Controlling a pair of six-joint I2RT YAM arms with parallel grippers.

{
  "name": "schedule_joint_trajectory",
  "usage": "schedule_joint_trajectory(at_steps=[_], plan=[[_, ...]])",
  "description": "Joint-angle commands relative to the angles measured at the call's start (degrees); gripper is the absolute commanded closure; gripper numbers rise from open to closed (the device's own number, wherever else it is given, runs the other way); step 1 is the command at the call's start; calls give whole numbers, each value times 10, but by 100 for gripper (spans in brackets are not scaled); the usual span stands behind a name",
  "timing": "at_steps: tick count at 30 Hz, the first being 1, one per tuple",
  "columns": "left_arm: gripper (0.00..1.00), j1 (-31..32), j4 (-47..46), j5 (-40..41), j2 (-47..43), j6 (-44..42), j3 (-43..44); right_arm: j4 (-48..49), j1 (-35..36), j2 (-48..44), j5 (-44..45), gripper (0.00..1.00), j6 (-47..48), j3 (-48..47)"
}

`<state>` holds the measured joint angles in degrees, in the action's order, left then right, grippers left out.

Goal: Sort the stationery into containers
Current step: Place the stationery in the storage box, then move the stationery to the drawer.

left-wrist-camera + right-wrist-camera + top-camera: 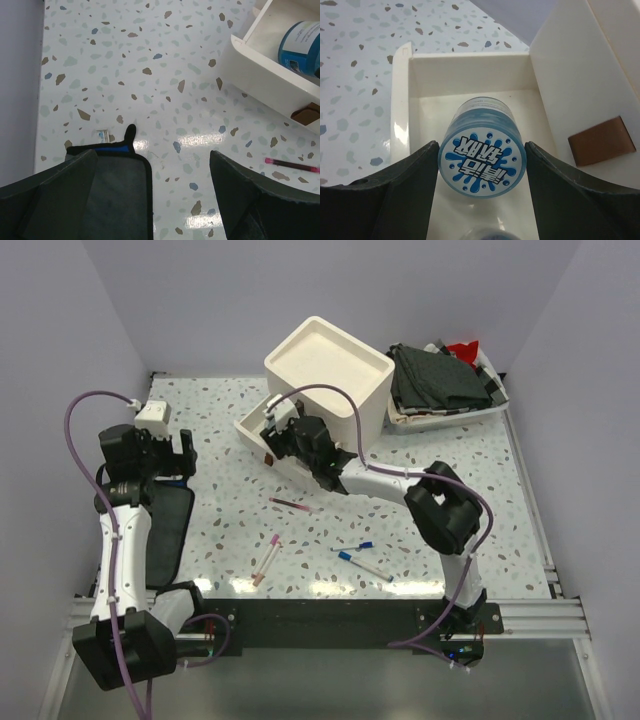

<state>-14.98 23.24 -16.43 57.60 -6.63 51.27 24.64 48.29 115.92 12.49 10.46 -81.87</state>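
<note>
Currently the right claw [482, 150] reaches into the open drawer [470, 75] of the cream-white cabinet [330, 375]. Its two fingers [405, 195] press against either side of a blue jar [482, 165], so it is closed only as far as the jar's width allows. The jar lies on its side inside the drawer, printed face toward the wrist camera. A sliver of a second blue round thing [485, 232] shows just in front of it, cut off by the frame's edge. A brown handle [602, 142] sits on the cabinet face beside the drawer.

The left claw [152, 155] hangs well to the left of the cabinet, spread wide with nothing between its fingers, over the edge of a dark pad [112, 190]. On the speckled table [500, 460] in front of the cabinet lies a maroon pen [290, 504]. A pink pen [268, 558] and two blue-capped pens [365, 567] lie farther from the cabinet. A white tray of dark cloths [445, 390] stands just right of the cabinet.
</note>
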Motion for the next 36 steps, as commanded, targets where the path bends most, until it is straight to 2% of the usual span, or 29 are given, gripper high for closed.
schedule_joint_trajectory(at_steps=[1, 5, 8, 10, 11, 12, 14, 16, 28, 31, 33, 34, 35, 36], plan=[[1, -5, -29, -16, -21, 10, -10, 36, -1, -96, 21, 44, -3, 32], [1, -4, -40, -26, -31, 20, -24, 4, -2, -126, 15, 40, 2, 28], [1, -5, -53, -34, -36, 29, -30, -34, -2, -128, 8, 30, 4, 5], [1, -5, -61, -37, -38, 32, -33, -56, -3, -119, -7, 45, -1, -9], [1, -4, -62, -38, -38, 33, -33, -67, -4, -115, -15, 59, -2, -11], [1, -5, -62, -38, -40, 35, -33, -68, -4, -112, -16, 67, -4, -13], [1, -4, -58, -37, -40, 32, -29, -66, -6, -95, -20, 79, -10, -19], [1, -5, -47, -35, -41, 25, -28, -61, -6, -76, -24, 86, -13, -32], [1, -12, -13, -14, -36, -3, -20, -35, -26, 49, -38, 97, -36, -175], [1, -13, -13, -14, -31, -7, -18, -68, -34, 58, -24, 94, -41, -184], [1, -13, -17, -14, -30, -7, -19, -80, -38, 29, -19, 76, -40, -161], [1, -13, -21, -16, -30, -5, -20, -83, -37, 17, -19, 66, -39, -127], [1, -13, -23, -18, -29, -4, -25, -85, -39, 5, -20, 38, -31, -111], [1, -12, -33, -22, -28, 0, -28, -87, -39, -8, -19, 25, -27, -96]])
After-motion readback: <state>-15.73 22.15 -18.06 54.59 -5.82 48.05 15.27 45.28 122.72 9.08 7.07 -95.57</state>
